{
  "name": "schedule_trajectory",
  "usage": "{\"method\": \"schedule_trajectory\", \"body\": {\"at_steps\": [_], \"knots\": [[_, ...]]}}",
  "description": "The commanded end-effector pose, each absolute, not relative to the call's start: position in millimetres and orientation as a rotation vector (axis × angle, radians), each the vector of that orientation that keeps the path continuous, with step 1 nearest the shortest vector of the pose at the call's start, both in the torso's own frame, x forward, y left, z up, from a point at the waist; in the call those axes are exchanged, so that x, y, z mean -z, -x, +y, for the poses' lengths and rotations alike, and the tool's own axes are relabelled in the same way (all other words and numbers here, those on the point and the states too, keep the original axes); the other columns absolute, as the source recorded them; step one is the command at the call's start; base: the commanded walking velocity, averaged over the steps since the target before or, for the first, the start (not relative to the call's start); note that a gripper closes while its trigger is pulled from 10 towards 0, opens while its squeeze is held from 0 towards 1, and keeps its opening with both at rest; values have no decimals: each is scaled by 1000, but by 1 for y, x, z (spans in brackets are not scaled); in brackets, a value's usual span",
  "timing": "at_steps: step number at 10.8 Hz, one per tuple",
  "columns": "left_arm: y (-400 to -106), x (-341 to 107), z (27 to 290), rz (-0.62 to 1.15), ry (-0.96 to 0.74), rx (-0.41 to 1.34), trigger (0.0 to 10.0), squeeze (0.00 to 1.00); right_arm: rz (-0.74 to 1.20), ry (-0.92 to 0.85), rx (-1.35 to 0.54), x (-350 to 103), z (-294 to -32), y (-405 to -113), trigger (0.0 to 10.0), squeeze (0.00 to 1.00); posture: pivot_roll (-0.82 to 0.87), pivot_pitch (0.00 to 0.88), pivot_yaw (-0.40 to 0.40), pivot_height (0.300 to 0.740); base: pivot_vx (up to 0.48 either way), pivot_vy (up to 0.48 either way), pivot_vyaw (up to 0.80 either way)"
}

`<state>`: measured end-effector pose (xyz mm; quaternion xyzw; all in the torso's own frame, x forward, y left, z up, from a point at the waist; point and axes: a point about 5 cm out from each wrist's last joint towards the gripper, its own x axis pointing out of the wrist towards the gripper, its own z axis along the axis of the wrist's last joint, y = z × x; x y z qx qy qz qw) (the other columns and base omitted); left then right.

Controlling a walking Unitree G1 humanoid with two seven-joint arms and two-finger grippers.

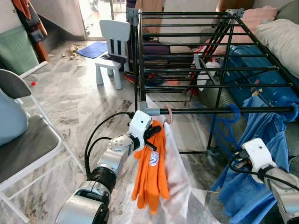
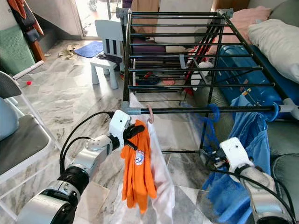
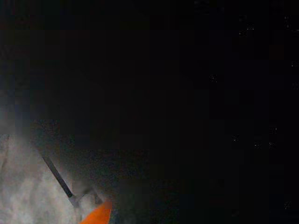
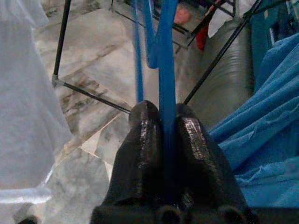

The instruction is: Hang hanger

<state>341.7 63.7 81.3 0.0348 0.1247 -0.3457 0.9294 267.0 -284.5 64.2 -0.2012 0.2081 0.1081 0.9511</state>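
A blue hanger (image 4: 167,56) is clamped between the fingers of my right gripper (image 4: 161,113), which is shut on its bar. Its hook (image 1: 232,112) curls over the black front rail (image 1: 210,110) of the drying rack, next to a hanging blue garment (image 1: 266,135). My right gripper (image 1: 237,161) sits low, below that rail. My left gripper (image 1: 152,134) holds the top of an orange garment (image 1: 150,172) beside a pink hook (image 1: 167,114) on the same rail. The left wrist view is nearly black, with an orange scrap (image 3: 98,215).
A thin white cloth (image 1: 180,172) hangs beside the orange garment. Behind the rack lie a blue suitcase (image 1: 261,70) and pillows (image 1: 285,37). A white child's chair (image 1: 113,46) stands on the marble floor at the back left, and a grey folding chair (image 1: 23,144) at the left.
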Motion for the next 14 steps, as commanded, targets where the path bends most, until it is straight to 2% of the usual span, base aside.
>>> {"method": "schedule_trajectory", "body": {"at_steps": [1,4,6,7,8,9,10,11,14], "knots": [[-343,-85,59,245,-89,722,10000,0,428,411,-216,-63,-286,-268,902,0,-15,1,-19,740,0,0,0],[-343,-86,59,246,-93,722,10000,0,425,415,-209,-63,-287,-268,1059,0,-14,0,-19,740,0,0,0],[-343,-86,59,245,-95,721,10000,0,425,417,-205,-61,-285,-268,471,0,-13,0,-20,740,0,0,0],[-343,-86,59,240,-96,722,10000,0,419,394,-117,-59,-285,-270,0,0,-13,0,-23,740,0,0,0],[-343,-86,59,236,-94,721,10000,0,393,385,-82,-61,-283,-270,235,0,-10,0,-26,740,0,0,0],[-343,-88,60,223,-74,716,10000,0,325,342,-21,-66,-275,-267,1529,0,-10,0,-27,740,0,0,0],[-343,-87,60,228,-64,715,10000,0,288,319,39,-68,-268,-259,9176,0,-16,2,-29,740,0,0,0],[-342,-87,59,223,-64,718,10000,0,270,268,81,-69,-259,-250,10000,0,-20,2,-29,740,0,0,0],[-339,-88,54,202,-58,725,10000,0,278,73,199,-70,-224,-225,10000,0,-34,0,-30,740,0,0,0]]}}
